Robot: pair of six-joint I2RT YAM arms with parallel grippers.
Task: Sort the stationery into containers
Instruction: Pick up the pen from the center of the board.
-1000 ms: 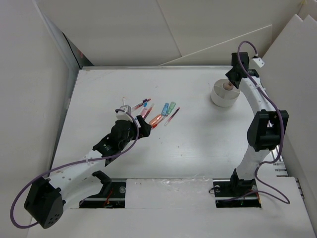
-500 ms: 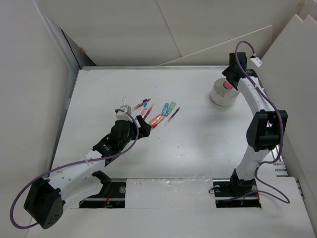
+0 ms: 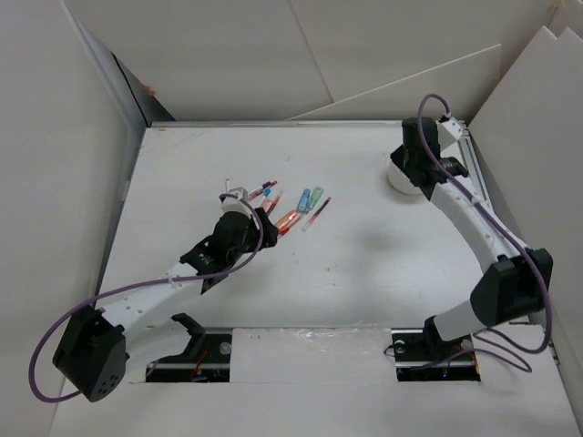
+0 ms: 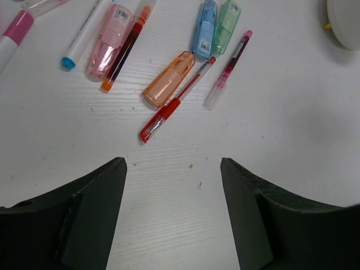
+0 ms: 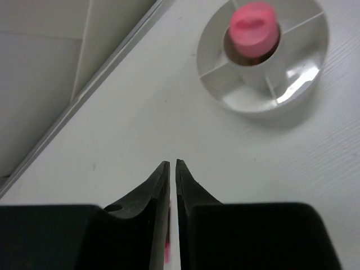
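We see a white table (image 3: 364, 273) from above, with two robot arms reaching out from its near edge.

The left gripper (image 4: 171, 169) has its two dark fingers spread wide apart, with only tabletop between them. Just beyond its fingertips lies a loose spread of stationery.
- **Nearest:** a red gel pen (image 4: 179, 98) lies on a slant and touches an orange stubby piece (image 4: 169, 79) along its side.
- **To the right:** a clear pen with a pink cap (image 4: 228, 70).
- **Further off:** a blue stubby piece (image 4: 205, 28) and a green stubby piece (image 4: 226, 25) lie side by side, touching.
- **To the left:** a pink stubby piece (image 4: 107, 42) lies against a dark red pen with an orange tip (image 4: 126, 48).
- **Beyond those:** a white pen with a blue tip (image 4: 84, 36), then a white marker with a pink band (image 4: 17, 31) at the picture's edge.

The round white cup (image 5: 214, 79) sits near the far right of the table, well apart from the spread. In the top view the right arm partly hides it. Dividers split it into compartments around a central well, and a round pink piece (image 5: 254, 27) stands in that well.

The right gripper (image 5: 172, 163) is near the cup, off to one side. Its fingers are brought together with only a hairline slit between them. A sliver of pink shows low in that slit, and we cannot tell what it is.
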